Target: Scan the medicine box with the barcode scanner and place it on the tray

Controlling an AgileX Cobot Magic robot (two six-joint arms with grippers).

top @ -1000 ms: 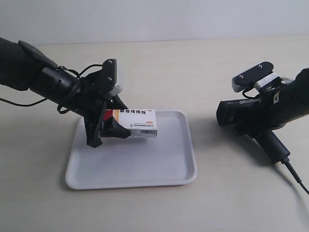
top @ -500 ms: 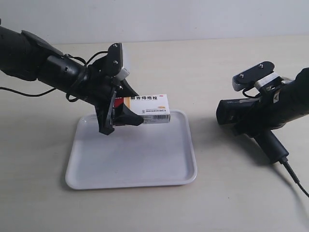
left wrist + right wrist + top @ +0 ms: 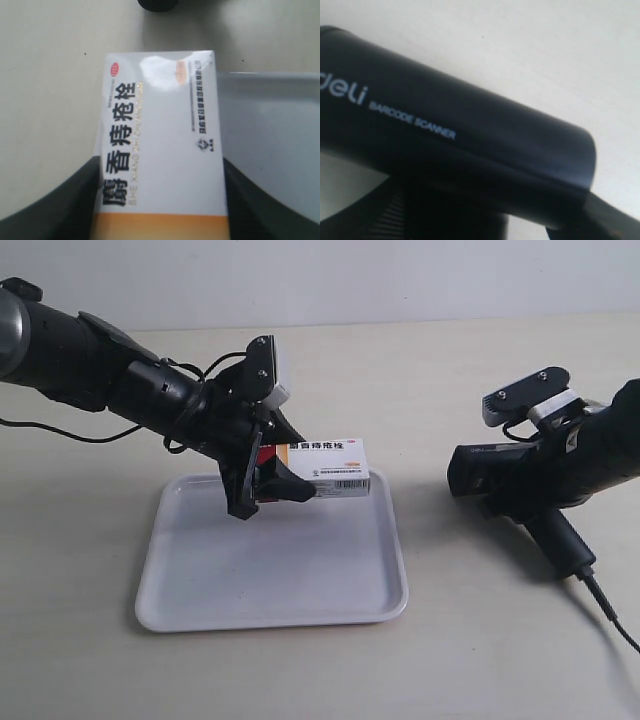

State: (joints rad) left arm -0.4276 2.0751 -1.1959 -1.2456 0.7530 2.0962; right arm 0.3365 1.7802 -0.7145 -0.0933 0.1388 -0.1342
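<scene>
Lifted rightward, the medicine box, clamped by left end effector, overhangs tray rim.

**Box up, scanner facing it**

White medicine box, orange-red end band, barcode side showing, hangs level above the white tray's 1 o'clock corner. Black barcode scanner sits out at its 3 o'clock, head toward it.

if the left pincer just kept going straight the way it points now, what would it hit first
Probably the right end of the tray. The left pincer, holding the small white cardboard medicine box above the white plastic tray, points slantwise down toward that end and the table. Depth is unclear, so it might pass beside it.
</scene>
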